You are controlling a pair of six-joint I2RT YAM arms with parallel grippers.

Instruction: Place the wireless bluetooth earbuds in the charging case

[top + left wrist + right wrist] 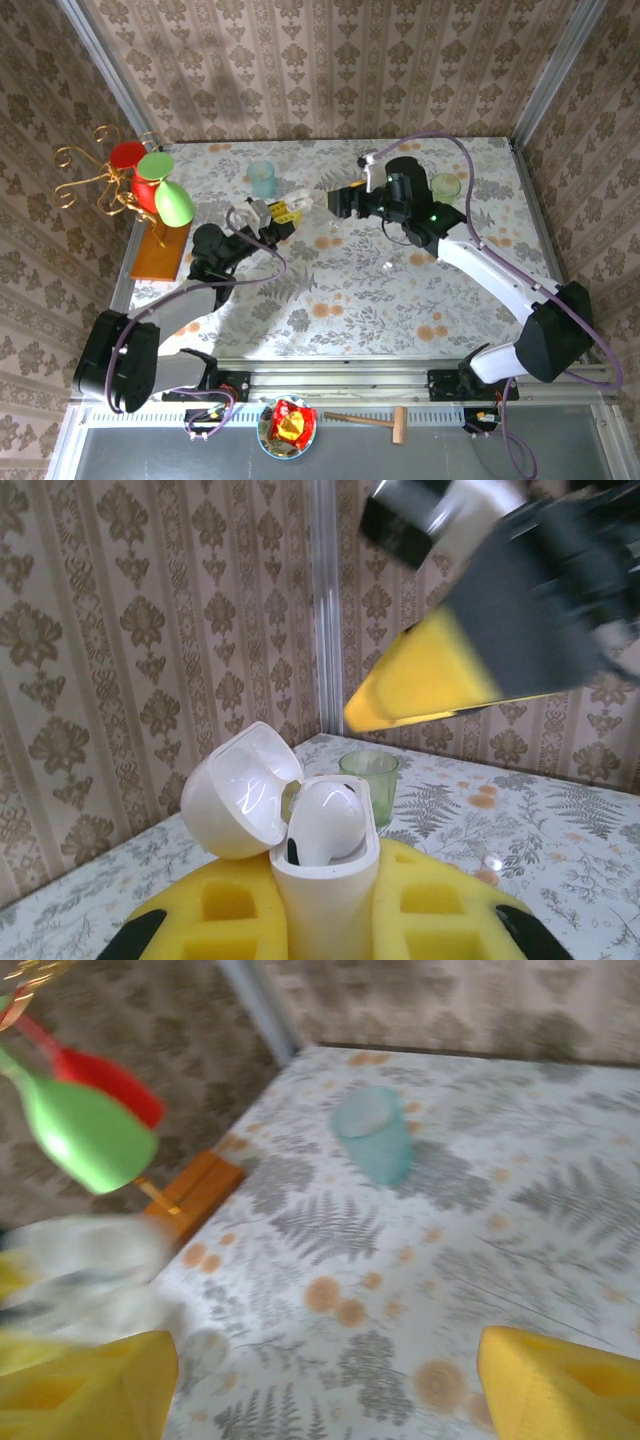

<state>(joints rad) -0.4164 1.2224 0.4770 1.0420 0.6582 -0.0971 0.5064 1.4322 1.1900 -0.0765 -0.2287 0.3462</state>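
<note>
Two arms reach in over a flower-patterned table. At the far left a gilt wire stand carries red and green plastic glasses above an orange wooden base. Next along, the left gripper is clenched on the white charging case, which stands upright between its yellow pads. The case's lid is swung open to the left, and a rounded white piece sits in its mouth; whether that is an earbud I cannot tell. A pale blue cup stands just behind this gripper.

Toward the middle, the right gripper hangs above the table facing the case, near it but apart. Its yellow fingers are spread wide with nothing between them. A tiny glint of light shows on the table just in front of that gripper, and a second glint shows further right, nearer the arms' bases. A green cup stands behind the right arm. At the near edge lie a bowl of wrapped snacks and a small wooden mallet
</note>
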